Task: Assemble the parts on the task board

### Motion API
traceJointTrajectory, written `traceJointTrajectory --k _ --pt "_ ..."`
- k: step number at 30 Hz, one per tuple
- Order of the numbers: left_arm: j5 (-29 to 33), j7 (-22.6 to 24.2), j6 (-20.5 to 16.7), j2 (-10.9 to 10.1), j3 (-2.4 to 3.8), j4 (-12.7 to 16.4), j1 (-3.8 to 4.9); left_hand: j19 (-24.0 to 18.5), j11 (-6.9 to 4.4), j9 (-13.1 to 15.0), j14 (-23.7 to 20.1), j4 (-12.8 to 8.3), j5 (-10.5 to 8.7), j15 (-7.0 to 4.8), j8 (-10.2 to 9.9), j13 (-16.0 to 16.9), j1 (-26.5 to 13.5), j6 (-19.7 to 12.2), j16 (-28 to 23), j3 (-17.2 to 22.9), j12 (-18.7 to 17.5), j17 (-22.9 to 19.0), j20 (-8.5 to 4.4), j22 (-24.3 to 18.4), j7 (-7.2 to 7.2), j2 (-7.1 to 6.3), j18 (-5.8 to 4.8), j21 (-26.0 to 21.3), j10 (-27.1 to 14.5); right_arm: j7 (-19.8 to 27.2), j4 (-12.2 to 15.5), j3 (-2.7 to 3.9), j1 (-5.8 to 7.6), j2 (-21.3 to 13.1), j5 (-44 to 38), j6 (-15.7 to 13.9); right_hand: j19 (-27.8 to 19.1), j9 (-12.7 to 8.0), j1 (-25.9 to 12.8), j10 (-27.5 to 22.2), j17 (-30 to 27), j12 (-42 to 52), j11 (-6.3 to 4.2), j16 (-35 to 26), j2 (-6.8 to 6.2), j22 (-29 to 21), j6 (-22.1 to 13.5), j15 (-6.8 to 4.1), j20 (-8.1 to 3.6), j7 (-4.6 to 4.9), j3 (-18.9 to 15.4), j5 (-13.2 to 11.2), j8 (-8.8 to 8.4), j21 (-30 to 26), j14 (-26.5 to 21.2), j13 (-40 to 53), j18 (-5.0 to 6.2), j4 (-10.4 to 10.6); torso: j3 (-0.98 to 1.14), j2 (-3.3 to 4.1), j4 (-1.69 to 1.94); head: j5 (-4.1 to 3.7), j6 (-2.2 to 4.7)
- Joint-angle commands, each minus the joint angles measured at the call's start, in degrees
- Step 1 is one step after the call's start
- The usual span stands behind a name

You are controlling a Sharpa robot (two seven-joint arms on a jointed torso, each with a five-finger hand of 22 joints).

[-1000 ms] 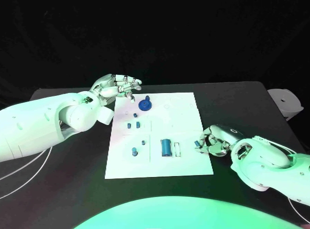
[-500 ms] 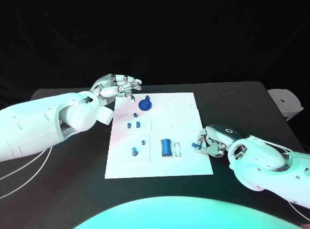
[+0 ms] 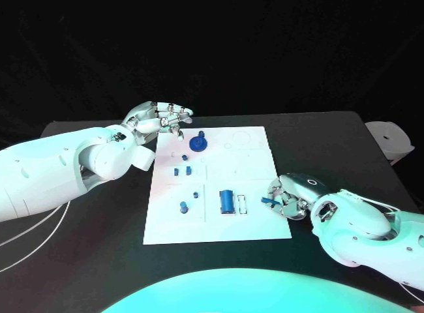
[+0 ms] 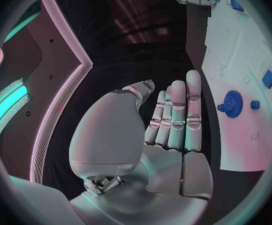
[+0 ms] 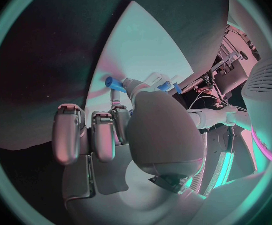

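Since 1 s ago the right hand (image 3: 289, 195) has crept inward along the board's right edge w/ its small blue part (image 3: 267, 199), now carried further over the white board (image 3: 245, 225); left hand (image 3: 161, 118) hasn't budged. Head view: right hand pinches that part at its fingertips, low over the board beside the big blue cylinder (image 3: 227, 201), prob. so it can be lined up w/ a seat there. Left hand hovers off the board's far left corner, fingers loosely curled, grasping nothing; looks parked out of the way. Count on the board: 1 gear (image 3: 199, 142), 1 big cylinder, approx. 6 small blue pieces (image 3: 184, 207) down the left column, though a couple are too tiny to be sure. Left wrist view: left hand (image 4: 173, 120) w/ fingers straight & together, palm bare, nothing held; gear (image 4: 233, 104) on the board (image 4: 248, 145) beside it, several small blue bits nearby. Right wrist view: right hand (image 5: 120, 120) clenched round the blue part (image 5: 114, 83), which sticks out past the fingertips over the board (image 5: 154, 50).
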Motion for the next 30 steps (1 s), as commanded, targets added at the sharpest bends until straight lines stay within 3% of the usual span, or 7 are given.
traceJointTrajectory --k 1,14,18,19,20,26,30 --pt "0.18 0.33 0.76 0.06 0.04 0.22 0.03 0.14 0.03 0.06 -0.38 0.31 0.21 0.07 0.26 0.06 -0.24 -0.32 0.27 0.05 0.38 -0.08 0.14 -0.06 -0.1 0.31 0.37 -0.23 -0.47 -1.27 0.78 0.04 0.33 0.08 1.94 -1.4 3.76 2.89 -2.56 -0.07 10.79 0.1 -0.11 0.15 -0.48 8.99 -0.38 -0.35 -0.49 -0.02 8.23 0.37 2.36 0.23 5.3 5.21 -0.7 -6.75 0.01 -0.01 -0.02 -0.04 0.0" --pt "0.18 0.34 0.82 0.06 0.04 0.34 0.03 0.14 0.03 0.06 -0.38 0.31 0.21 0.07 0.26 0.06 -0.24 -0.32 0.27 0.05 0.38 -0.08 0.14 -0.06 -0.1 0.31 0.37 -0.23 -0.47 -0.78 1.96 0.15 0.96 2.69 8.26 -5.11 3.79 3.55 -7.26 0.11 10.87 0.31 -0.09 0.18 -1.74 9.04 -0.35 -0.34 -0.49 -0.03 9.99 -0.73 2.8 0.12 5.32 5.44 -0.69 -6.82 0.08 0.07 -0.05 0.06 0.0" --pt "0.18 0.34 0.83 0.08 0.04 0.37 0.04 0.14 0.03 0.06 -0.38 0.31 0.21 0.07 0.26 0.06 -0.24 -0.32 0.27 0.05 0.38 -0.08 0.14 -0.06 -0.1 0.31 0.37 -0.23 -0.47 -0.36 1.45 0.15 0.99 3.85 12.36 -4.34 3.8 3.63 -9.31 0.16 10.89 0.38 -0.07 0.18 -2.12 9.06 -0.15 -0.33 -0.47 -0.02 9.92 -0.54 2.87 0.1 5.33 5.52 -0.69 -6.32 0.04 0.03 -0.06 0.07 0.0" --pt "0.18 0.34 0.85 0.09 0.04 0.38 0.04 0.14 0.03 0.06 -0.38 0.31 0.21 0.07 0.26 0.06 -0.24 -0.32 0.27 0.05 0.38 -0.08 0.14 -0.06 -0.1 0.31 0.37 -0.23 -0.47 -0.26 1.27 0.15 0.99 4.18 13.37 -4.01 3.84 3.73 -10.41 0.2 10.92 0.42 -0.12 0.2 -2.33 9.15 0.02 -0.38 -0.45 -0.07 9.58 1.41 2.97 0.2 5.33 5.57 -0.72 -6.06 0.05 0.02 -0.05 0.06 0.0" --pt "0.18 0.34 0.86 0.11 0.04 0.39 0.04 0.14 0.03 0.06 -0.38 0.31 0.21 0.07 0.26 0.06 -0.24 -0.32 0.27 0.05 0.38 -0.08 0.14 -0.06 -0.1 0.31 0.37 -0.23 -0.47 -0.19 1.11 0.15 0.99 4.47 14.04 -3.74 3.83 3.76 -10.76 0.21 10.92 0.44 -0.11 0.2 -2.37 9.12 0.07 -0.36 -0.5 -0.07 9.43 1.75 3.0 0.14 5.33 5.59 -0.7 -5.99 0.05 0.05 -0.02 0.04 0.0" --pt "0.17 0.33 0.93 0.13 0.05 0.49 0.04 0.14 0.03 0.06 -0.38 0.31 0.21 0.07 0.26 0.06 -0.24 -0.32 0.27 0.05 0.38 -0.08 0.14 -0.06 -0.1 0.31 0.37 -0.23 -0.47 0.2 0.11 0.15 0.96 6.06 16.84 -2.39 3.86 3.92 -13.39 0.31 10.91 0.55 -0.13 0.19 -2.35 9.21 0.58 -0.37 -0.52 -0.12 8.26 1.85 3.23 0.21 5.33 5.7 -0.72 -4.8 0.17 0.1 -0.02 0.11 0.0" --pt "0.16 0.3 0.95 0.11 0.05 0.53 0.04 0.17 0.02 0.08 -0.4 0.25 0.23 0.05 0.3 0.07 -0.16 -0.35 0.29 0.1 0.45 -0.09 0.13 -0.08 -0.11 0.31 0.37 -0.26 -0.52 0.33 -0.43 0.15 0.94 6.74 17.72 -1.61 3.9 4.11 -14.37 0.41 10.95 0.69 -0.29 0.22 -2.23 9.3 1.13 -0.48 -0.58 -0.34 7.8 1.62 3.62 0.32 5.35 5.81 -0.74 -4.38 0.11 0.05 -0.02 0.14 0.0"
